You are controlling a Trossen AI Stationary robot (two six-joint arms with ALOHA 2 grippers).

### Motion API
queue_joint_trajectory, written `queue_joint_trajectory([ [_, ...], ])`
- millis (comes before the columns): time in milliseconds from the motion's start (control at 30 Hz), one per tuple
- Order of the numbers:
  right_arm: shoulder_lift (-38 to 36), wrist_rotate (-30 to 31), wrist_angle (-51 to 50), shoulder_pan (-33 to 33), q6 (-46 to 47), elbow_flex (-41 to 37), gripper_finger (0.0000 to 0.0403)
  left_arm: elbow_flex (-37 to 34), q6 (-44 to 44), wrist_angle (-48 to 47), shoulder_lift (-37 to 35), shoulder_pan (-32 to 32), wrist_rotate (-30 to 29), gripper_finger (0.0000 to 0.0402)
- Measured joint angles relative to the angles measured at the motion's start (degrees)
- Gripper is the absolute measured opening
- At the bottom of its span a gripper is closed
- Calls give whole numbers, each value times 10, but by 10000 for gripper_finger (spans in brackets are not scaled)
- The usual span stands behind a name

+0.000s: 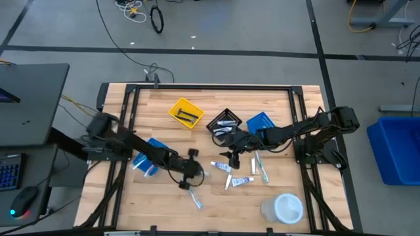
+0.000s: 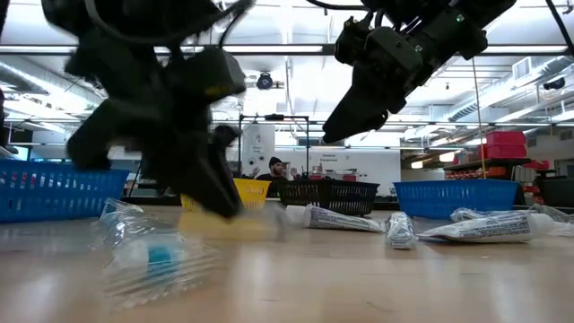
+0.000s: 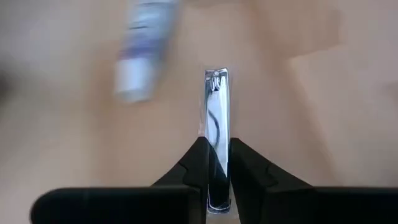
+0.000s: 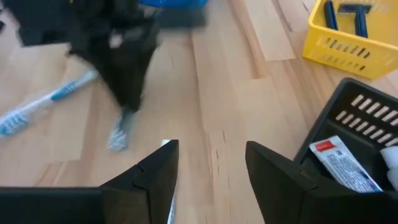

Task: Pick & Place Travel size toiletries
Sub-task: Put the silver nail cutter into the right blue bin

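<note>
I am seeing the sorting partway done: razors [image 4: 348, 15] in the yellow bin [image 1: 186, 111], tubes in the black bin [image 1: 224, 122], several tubes [image 1: 240, 181] lying on the desk [image 1: 275, 111], left gripper [image 3: 216, 180] clamping a nail clipper [image 3: 217, 124], right gripper [image 4: 208, 168] hanging open.

Even, bright light falls on my bench [image 1: 164, 203] from ceiling strips glaring white in the low view. There my left arm [image 2: 170, 117] smears with motion blur, and the nearest wrapped packet [image 2: 152, 256] is out of focus. A blurred tube [image 3: 140, 53] streaks my left wrist view.
</note>
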Motion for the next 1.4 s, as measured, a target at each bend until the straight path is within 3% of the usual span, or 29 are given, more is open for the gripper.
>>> queue_joint_trajectory([
  [267, 0, -1, 20, 13, -10, 0, 181, 1, 16, -176, -177, 3, -114, 52],
  [400, 0, 0, 38, 13, -11, 0, 177, 2, 34, -209, -261, 6, -158, 49],
  [600, 0, 21, 133, 12, -56, 0, 186, 2, 68, -190, -343, 9, -161, 54],
  [833, 6, 30, 289, 12, -151, 0, 222, 2, 86, -138, -362, 9, -158, 50],
  [1000, 6, 4, 342, 12, -174, 0, 232, 2, 87, -118, -356, 9, -158, 57],
  [1400, 8, -15, 378, 9, -176, -1, 188, 3, 54, -31, -303, 46, -130, 53],
])
